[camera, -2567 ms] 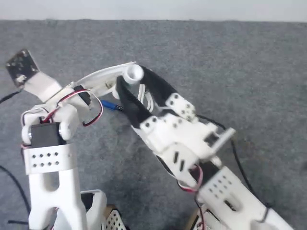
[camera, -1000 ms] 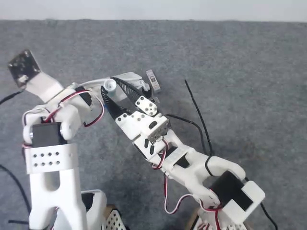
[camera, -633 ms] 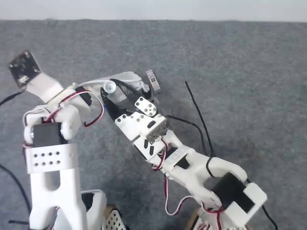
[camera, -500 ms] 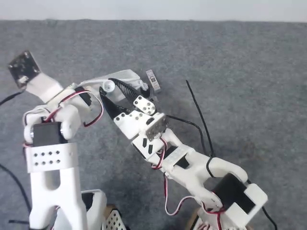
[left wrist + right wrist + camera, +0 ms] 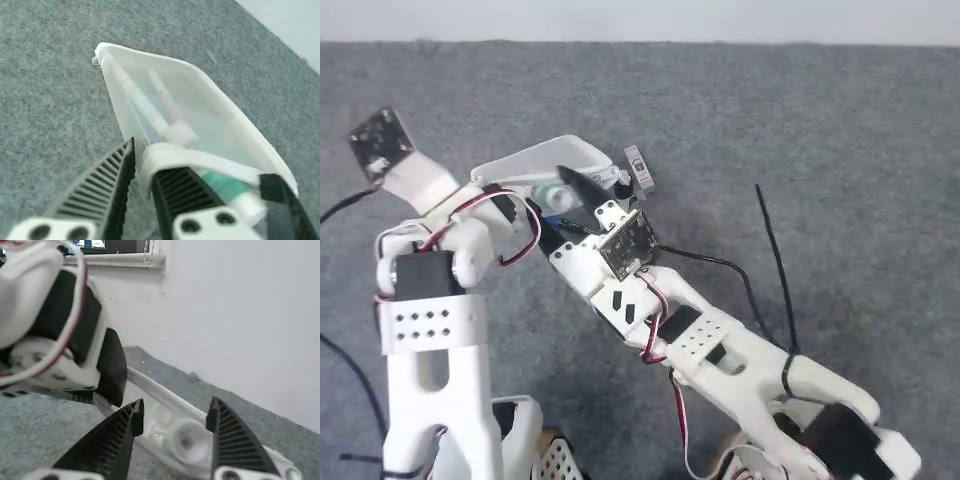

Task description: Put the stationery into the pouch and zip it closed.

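The translucent white pouch (image 5: 542,160) is lifted off the grey table, and my left gripper (image 5: 142,159) is shut on the edge of its mouth. Pens (image 5: 142,102) lie inside it. A green and white tube (image 5: 231,189) with a round white cap (image 5: 186,441) sits at the pouch's mouth. My right gripper (image 5: 175,416) is open, with one finger on each side of that cap. In the high view the right gripper (image 5: 570,193) comes in from the lower right and meets the pouch right beside the left arm's wrist (image 5: 485,215).
A small grey and white object (image 5: 638,168) lies on the table just right of the pouch. A black cable (image 5: 772,252) runs across the table on the right. The grey mat (image 5: 820,120) beyond is open ground.
The right gripper carried the tube left and down into the pouch's mouth and turned its wrist. The left arm held the pouch where it was.
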